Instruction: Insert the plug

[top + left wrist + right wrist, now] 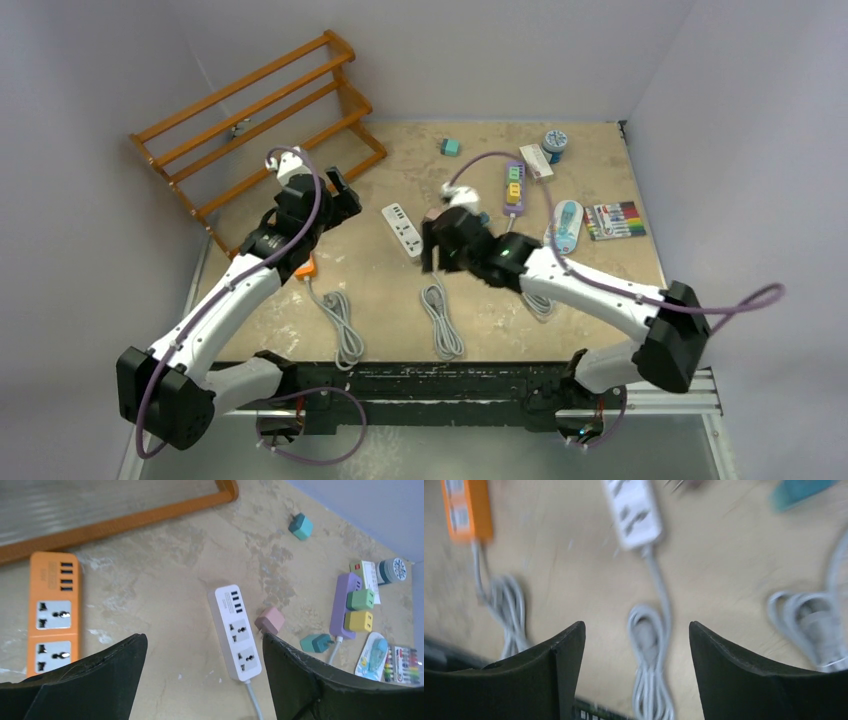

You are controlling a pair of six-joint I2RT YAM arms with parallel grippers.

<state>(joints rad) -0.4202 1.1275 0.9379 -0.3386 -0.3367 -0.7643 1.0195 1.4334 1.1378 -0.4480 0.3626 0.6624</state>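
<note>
**Both grippers spread wide and empty; plugs lie loose on the table**

At the far left, a wooden rack [260, 110] stands against the wall. The left gripper [205, 680] hangs above the table [500, 330] with its fingers far apart and nothing between them. Below it lies an orange power strip [54, 615] with four USB slots and two sockets. No brand is readable on it.

Nearer the middle lies a white power strip [235, 632], also with four USB slots and two sockets, both of them vacant. Its grey cable [440, 325] is coiled toward the near edge. A pink plug [270, 621] rests on the table just beside the strip's right edge, plugged into nothing.

The right gripper [636, 670] hovers over that coiled cable. Its view is motion-blurred, but its fingers are clearly parted and grip nothing.

A teal plug [316, 642] lies loose right of the pink one. Next to it, a purple power strip [342, 605] carries a green adapter [361, 600] and a yellow adapter [359, 621]. A white card [369, 575] beside them bears a red mark and print too small to read.

At the far right, a clear blister pack [374, 655] holds what may be a blue correction-tape dispenser. A flat marker pack [402, 664] holds a row of coloured pens.
</note>
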